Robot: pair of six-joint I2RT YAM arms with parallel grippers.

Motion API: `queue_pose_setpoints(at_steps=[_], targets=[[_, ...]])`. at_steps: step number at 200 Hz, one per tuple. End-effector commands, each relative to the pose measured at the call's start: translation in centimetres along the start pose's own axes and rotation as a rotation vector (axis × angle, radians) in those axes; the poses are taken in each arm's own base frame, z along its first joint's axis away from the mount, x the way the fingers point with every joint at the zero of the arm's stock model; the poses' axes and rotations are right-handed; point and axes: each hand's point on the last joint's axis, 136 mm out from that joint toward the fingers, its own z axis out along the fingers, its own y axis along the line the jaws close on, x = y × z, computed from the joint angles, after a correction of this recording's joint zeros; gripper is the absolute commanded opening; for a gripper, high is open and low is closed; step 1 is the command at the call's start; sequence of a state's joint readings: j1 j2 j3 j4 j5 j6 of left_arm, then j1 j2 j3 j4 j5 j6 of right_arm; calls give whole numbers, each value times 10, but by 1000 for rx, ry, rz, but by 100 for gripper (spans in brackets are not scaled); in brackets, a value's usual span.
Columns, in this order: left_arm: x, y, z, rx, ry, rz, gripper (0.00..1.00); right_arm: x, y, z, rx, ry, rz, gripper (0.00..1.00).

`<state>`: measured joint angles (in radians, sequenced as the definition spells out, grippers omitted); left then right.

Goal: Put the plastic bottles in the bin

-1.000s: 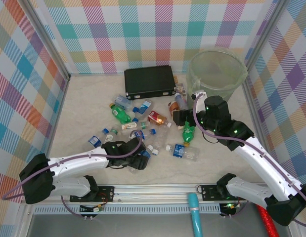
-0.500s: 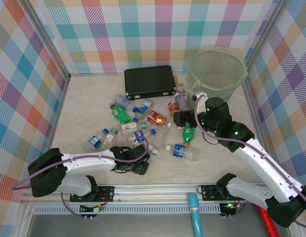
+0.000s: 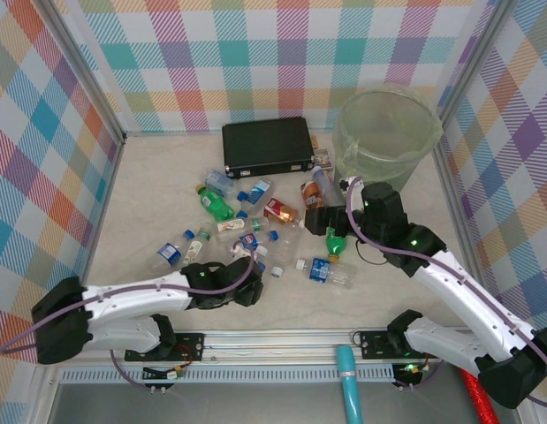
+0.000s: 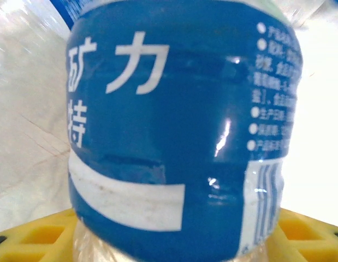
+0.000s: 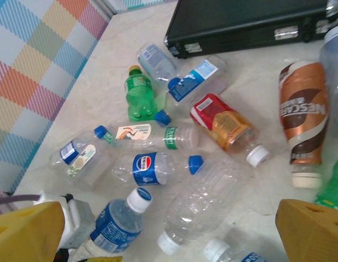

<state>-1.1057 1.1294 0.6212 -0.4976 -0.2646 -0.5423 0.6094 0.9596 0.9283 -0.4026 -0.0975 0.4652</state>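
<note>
Left gripper (image 3: 246, 281): jaws have narrowed steadily over the last second, from fairly wide to about half. They now bracket a blue-labelled bottle (image 4: 179, 136). In the left wrist view the label, white characters on blue, sits right up against the lens with a yellow fingertip at either lower corner. Cannot tell whether the pads are pressing yet or just short of contact. No sign of a lift; the bottle seems to lie on the counter (image 3: 149, 194) near the near edge, left of centre.

Reading: a grasp is under way but is not confirmed.

Right gripper (image 3: 321, 217): jaws at full spread and holding nothing. It has drifted slightly left and toward the heap since a second ago. It hovers near the brown Nescafé bottle (image 5: 302, 117).

Plastic bottles (image 3: 255, 225): roughly a dozen or more are scattered across the middle of the counter, among them a green one (image 5: 138, 98) and a red-labelled one (image 5: 223, 123). I can make out none inside the bin.

Bin (image 3: 413, 150): far right corner, well apart from the left gripper. The black case (image 3: 266, 146) lies along the far edge, to the left of the bin.

Judgement: most of the task is still to do.
</note>
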Motion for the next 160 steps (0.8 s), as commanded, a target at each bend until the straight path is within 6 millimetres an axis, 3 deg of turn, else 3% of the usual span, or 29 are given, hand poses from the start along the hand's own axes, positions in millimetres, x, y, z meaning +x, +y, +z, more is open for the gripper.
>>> queue_pose_setpoints(at_steps=[1,52,87,110,141,160], targets=[[-15,6,-22,-1,-91,-5,55,-10,27,-3,-144,-36,28,99],[-56,8,-71,40,-290,-28,53,-6,41,5,-233,4,73,98],[-77,6,-93,76,-402,-41,51,-10,47,-6,-259,-24,69,100],[-91,-4,-101,125,-466,-34,51,-8,57,-9,-315,-10,80,91],[-110,-24,-105,172,-510,2,51,-5,74,-5,-427,34,96,66],[-121,-37,-106,200,-525,23,51,-2,80,1,-445,61,94,60]])
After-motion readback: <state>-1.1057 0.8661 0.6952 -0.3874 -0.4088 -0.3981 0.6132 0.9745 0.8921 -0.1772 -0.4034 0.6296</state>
